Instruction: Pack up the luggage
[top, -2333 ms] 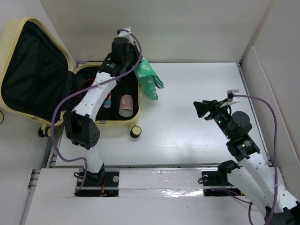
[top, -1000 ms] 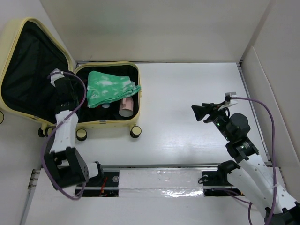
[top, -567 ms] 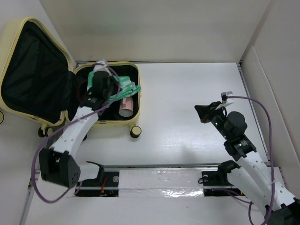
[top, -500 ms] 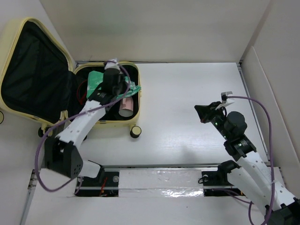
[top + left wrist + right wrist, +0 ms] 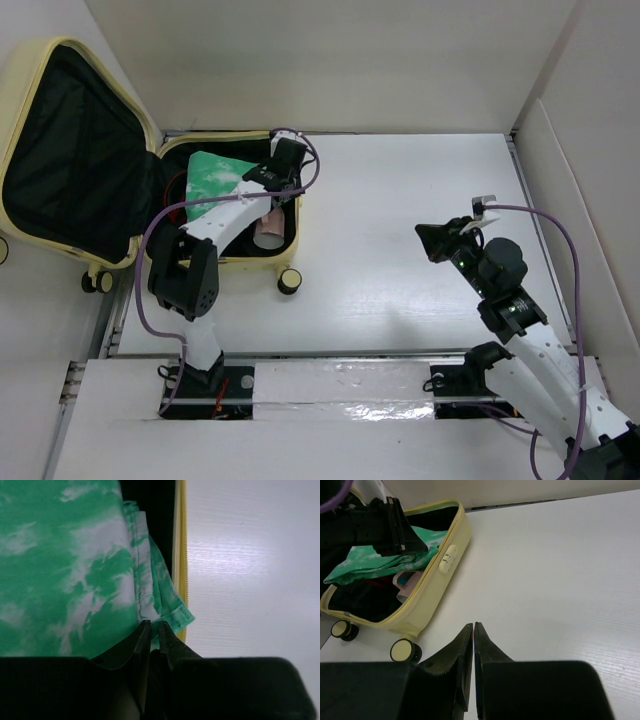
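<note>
One green-white cloth (image 5: 75,555) — in the yellow luggage (image 5: 75,150)

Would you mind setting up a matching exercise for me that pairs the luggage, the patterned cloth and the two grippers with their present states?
Things:
A. luggage
B. patterned cloth
C. left gripper
D. right gripper

States:
1. shut above the table, holding nothing
2. green and white, lying inside the luggage
3. lid open, black lining showing
4. shut, tips at the cloth's hem beside the yellow rim

Pairs: A-3, B-2, C-4, D-1.
</note>
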`<state>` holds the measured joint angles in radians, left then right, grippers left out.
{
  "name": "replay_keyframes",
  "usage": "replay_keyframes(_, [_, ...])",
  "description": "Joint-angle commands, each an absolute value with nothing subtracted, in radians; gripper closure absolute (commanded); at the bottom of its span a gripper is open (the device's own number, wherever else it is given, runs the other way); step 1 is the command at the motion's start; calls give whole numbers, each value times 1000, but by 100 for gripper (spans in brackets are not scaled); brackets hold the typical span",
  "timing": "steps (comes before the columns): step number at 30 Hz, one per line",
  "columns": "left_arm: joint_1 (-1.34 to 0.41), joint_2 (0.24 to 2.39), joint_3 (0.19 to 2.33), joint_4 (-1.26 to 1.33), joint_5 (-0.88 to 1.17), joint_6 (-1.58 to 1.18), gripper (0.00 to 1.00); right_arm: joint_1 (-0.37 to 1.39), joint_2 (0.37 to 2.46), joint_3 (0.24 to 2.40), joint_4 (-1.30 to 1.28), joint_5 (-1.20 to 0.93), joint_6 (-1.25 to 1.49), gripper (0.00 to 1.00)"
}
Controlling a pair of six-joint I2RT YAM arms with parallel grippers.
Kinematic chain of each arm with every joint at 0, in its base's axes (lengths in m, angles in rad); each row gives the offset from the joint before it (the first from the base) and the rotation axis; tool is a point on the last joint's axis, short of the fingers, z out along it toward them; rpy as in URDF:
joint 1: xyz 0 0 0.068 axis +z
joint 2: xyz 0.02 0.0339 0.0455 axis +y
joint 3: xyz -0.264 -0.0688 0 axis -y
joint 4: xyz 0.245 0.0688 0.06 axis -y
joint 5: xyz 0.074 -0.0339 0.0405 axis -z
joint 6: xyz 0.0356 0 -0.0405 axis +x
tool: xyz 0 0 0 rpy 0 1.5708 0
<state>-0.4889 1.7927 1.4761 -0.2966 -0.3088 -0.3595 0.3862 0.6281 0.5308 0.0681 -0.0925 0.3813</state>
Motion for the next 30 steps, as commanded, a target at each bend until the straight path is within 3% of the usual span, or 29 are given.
replay_keyframes(1, [-486, 1813, 1474, -334, -402, -357, 91, 380, 621, 541, 110, -84, 368, 90])
replay_keyframes(15, [-371, 1921, 1416, -360, -474, -377, 99, 380, 623, 541, 109, -81, 370, 88])
replay_keyframes(18, [-353, 1881, 1410, -347, -457, -394, 94, 380, 624, 537, 121, -84, 371, 87])
replay_keyframes(20, [-353, 1772, 1385, -298, -414, -406, 83, 380, 635, 537, 123, -93, 373, 84])
replay_keyframes(21, [-353, 1731, 1356, -278, -391, -413, 71, 380, 638, 538, 123, -97, 373, 83])
replay_keyframes(23, [-353, 1588, 1335, -244, -341, -442, 58, 380, 641, 540, 124, -103, 371, 78])
replay_keyframes(27, [-344, 1367, 1283, -279, -380, -515, 58, 380, 629, 538, 123, -100, 370, 72])
replay_keyframes(29, [-344, 1212, 1249, -320, -498, -558, 64, 380, 629, 540, 121, -103, 361, 72])
replay_keyframes(30, [-344, 1099, 1205, -346, -602, -608, 67, 390, 632, 541, 121, -107, 357, 79])
